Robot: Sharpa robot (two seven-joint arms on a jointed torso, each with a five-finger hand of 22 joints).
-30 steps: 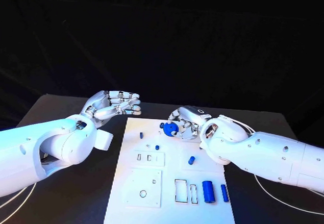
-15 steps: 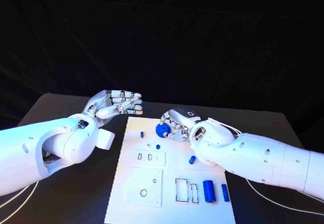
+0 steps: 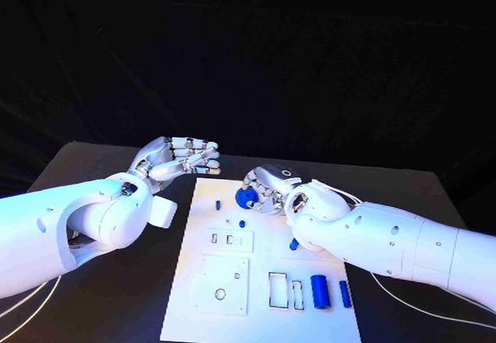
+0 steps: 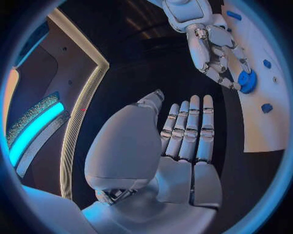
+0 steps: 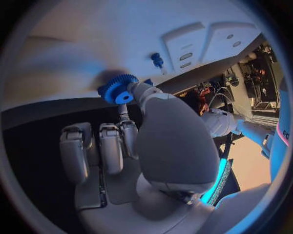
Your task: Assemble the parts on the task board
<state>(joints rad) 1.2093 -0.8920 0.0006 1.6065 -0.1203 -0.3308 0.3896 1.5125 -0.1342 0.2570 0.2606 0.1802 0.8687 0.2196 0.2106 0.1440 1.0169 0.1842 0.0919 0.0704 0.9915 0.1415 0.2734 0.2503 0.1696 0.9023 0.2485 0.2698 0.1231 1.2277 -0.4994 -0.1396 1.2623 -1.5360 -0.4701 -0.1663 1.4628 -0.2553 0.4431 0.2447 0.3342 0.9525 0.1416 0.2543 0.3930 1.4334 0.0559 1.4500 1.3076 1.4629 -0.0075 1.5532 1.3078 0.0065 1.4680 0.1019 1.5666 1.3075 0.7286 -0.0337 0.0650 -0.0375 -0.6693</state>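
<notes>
My right hand (image 3: 272, 190) hovers over the far end of the white task board (image 3: 261, 321) and pinches a blue gear (image 3: 246, 196) between thumb and a finger. The gear (image 5: 117, 89) sits at the fingertips (image 5: 140, 90) just above the board (image 5: 92, 44); the same gear (image 4: 247, 81) also appears past the left hand. My left hand (image 3: 179, 159) floats off the board's far left corner, holding nothing, fingers (image 4: 189, 126) straight and side by side. Small blue pegs (image 3: 218, 205) (image 3: 242, 224) stand on the board, and blue cylinders (image 3: 319, 292) (image 3: 344, 294) lie near its right front.
White raised blocks (image 3: 229, 241) (image 3: 222, 286) with slots and holes sit on the board's left half. Rectangular cut-outs (image 3: 277, 291) lie beside the cylinders. Another blue piece (image 3: 294, 243) peeks out under my right forearm. Black table (image 3: 102, 170) surrounds the board.
My right hand has carried the gear leftward and a little toward the board's far middle. The left hand has barely moved.
</notes>
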